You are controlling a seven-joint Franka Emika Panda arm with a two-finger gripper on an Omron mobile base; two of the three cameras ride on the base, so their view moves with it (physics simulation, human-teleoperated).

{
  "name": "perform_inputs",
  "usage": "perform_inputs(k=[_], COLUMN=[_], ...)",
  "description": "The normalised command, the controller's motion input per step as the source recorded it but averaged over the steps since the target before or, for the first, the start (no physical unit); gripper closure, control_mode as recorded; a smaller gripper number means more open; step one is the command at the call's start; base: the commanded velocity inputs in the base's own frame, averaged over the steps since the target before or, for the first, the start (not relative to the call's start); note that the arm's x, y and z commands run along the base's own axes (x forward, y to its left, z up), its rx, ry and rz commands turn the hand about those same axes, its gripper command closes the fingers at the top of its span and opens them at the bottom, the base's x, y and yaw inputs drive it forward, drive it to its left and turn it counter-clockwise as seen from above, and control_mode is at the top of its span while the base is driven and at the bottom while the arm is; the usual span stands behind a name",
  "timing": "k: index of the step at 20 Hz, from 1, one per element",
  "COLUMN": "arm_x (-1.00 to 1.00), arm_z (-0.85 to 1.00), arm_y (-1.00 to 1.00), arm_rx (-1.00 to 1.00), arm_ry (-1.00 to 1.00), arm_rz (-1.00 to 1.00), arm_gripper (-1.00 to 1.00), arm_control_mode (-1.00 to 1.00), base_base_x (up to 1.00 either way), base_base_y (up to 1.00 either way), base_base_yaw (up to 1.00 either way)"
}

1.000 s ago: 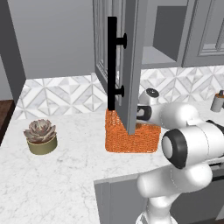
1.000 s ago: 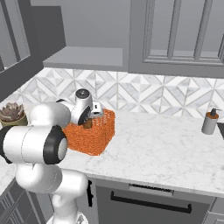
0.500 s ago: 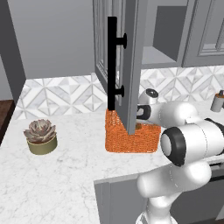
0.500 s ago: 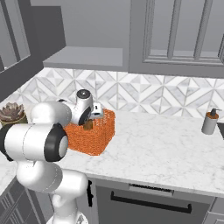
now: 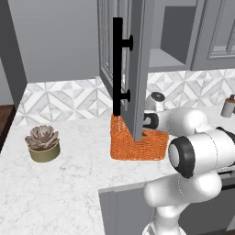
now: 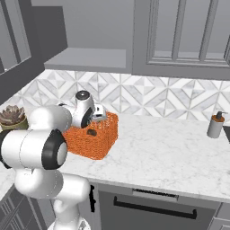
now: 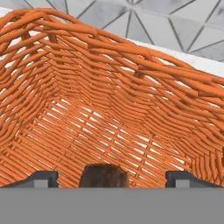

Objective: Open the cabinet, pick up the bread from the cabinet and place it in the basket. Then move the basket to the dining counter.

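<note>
over the basket (image 7: 131, 100) the gripper (image 7: 111, 177) hangs low, its two tips set wide apart with the bread (image 7: 104, 175) lying between them. the fingers seem not to press the loaf, so i judge the claw is open and the bread is resting on the woven floor, though its contact with the floor is hidden. the cabinet (image 5: 137, 69) door stands swung out above the basket (image 5: 137, 144), which sits on the marble worktop (image 6: 170, 148) near the succulent pot (image 5: 43, 144). the placing step looks about finished. next the hand should rise clear of the loaf, then take the basket rim and carry it to the dining counter.
</note>
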Motion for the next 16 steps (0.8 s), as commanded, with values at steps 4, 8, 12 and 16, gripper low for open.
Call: perform_inputs(k=[4,8,12,16], arm_x=[-0.14,-0.22,-0.06,-0.09], arm_z=[0.45,0.47,0.22,0.02], arm_y=[-0.22,-0.38,-0.7,-0.62], arm_rx=[-0.02,0.0,0.0,0.0], arm_ry=[0.0,0.0,0.02,0.04], arm_rz=[-0.07,-0.16,-0.29,-0.37], arm_gripper=[-1.0,-1.0,-1.0,-1.0], arm_control_mode=[-1.0,-1.0,-1.0,-1.0], base_base_x=[0.0,0.0,0.0,0.0], base_base_y=[0.0,0.0,0.0,0.0], base_base_yaw=[0.0,0.0,0.0,0.0])
